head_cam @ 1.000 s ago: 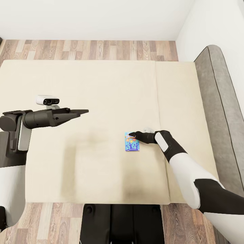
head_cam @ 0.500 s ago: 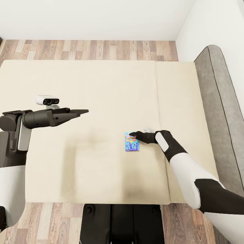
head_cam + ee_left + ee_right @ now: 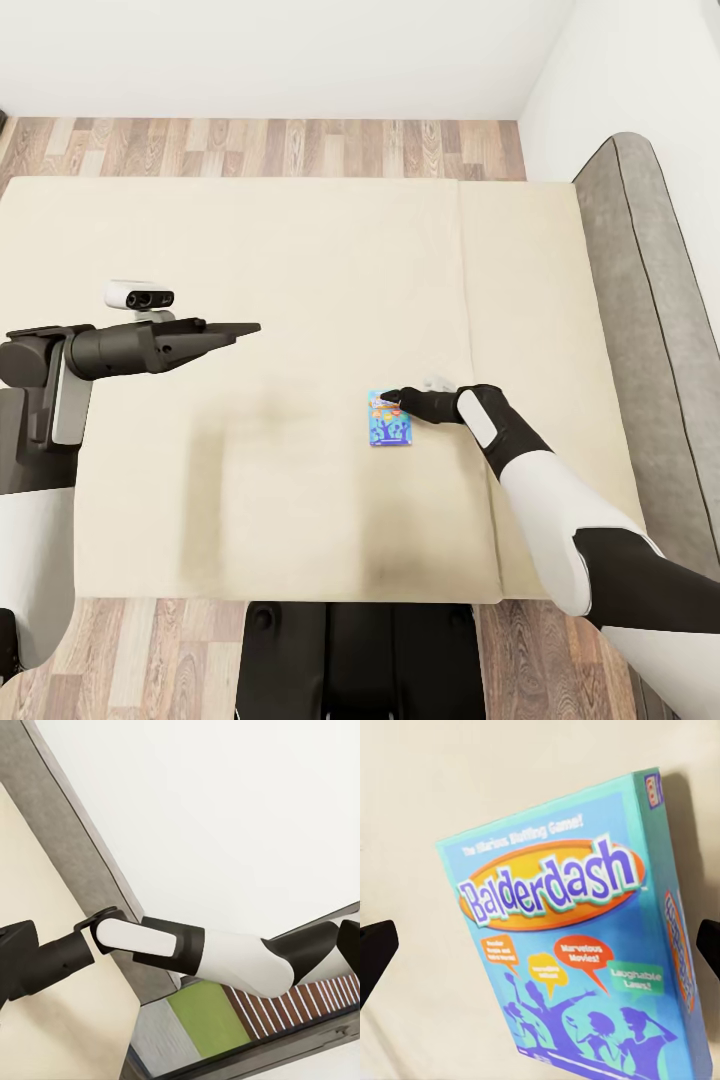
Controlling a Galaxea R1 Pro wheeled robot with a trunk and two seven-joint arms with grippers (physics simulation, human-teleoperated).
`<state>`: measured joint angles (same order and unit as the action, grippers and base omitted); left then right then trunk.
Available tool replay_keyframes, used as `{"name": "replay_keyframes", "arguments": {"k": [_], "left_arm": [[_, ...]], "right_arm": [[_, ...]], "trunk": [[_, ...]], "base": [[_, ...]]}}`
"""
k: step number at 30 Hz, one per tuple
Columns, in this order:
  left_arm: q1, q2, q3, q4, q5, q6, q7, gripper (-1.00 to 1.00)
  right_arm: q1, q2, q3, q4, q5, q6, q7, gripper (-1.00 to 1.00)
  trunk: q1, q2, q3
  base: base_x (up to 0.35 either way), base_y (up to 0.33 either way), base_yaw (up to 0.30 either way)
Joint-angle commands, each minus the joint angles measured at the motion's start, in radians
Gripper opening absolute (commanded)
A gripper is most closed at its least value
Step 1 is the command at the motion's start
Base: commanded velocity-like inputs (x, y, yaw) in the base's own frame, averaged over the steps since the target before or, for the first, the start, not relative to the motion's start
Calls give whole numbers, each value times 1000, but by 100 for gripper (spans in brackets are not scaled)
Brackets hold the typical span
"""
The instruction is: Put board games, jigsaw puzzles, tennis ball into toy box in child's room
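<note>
Cream bed, seamed, fills the head view, wood floor beyond; blue board game lies flat near the seam; right gripper at the box's far edge, left gripper held above bare mattress, finger state not discernible. Left wrist view: right arm against white wall. Right wrist view: Balderdash box on the mattress between spread fingertips, ungrasped.
</note>
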<state>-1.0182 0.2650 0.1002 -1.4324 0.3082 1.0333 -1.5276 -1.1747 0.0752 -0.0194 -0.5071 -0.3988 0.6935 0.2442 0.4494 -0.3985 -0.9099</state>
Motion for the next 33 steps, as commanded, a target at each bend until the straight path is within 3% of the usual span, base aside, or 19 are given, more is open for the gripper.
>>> {"name": "replay_keyframes", "arguments": {"k": [1,15,33], "left_arm": [[0,0,0,0,0,11,-3,100],[0,0,0,0,0,11,-3,100],[0,0,0,1,-1,11,-3,100]], "right_arm": [[0,0,-2,-1,1,5,2,100],[0,3,-2,-1,1,4,2,100],[0,3,-2,-1,1,3,2,100]], "trunk": [[1,-2,-1],[1,-2,-1],[1,-2,-1]], "base": [[0,16,0],[0,176,0],[0,55,0]]}}
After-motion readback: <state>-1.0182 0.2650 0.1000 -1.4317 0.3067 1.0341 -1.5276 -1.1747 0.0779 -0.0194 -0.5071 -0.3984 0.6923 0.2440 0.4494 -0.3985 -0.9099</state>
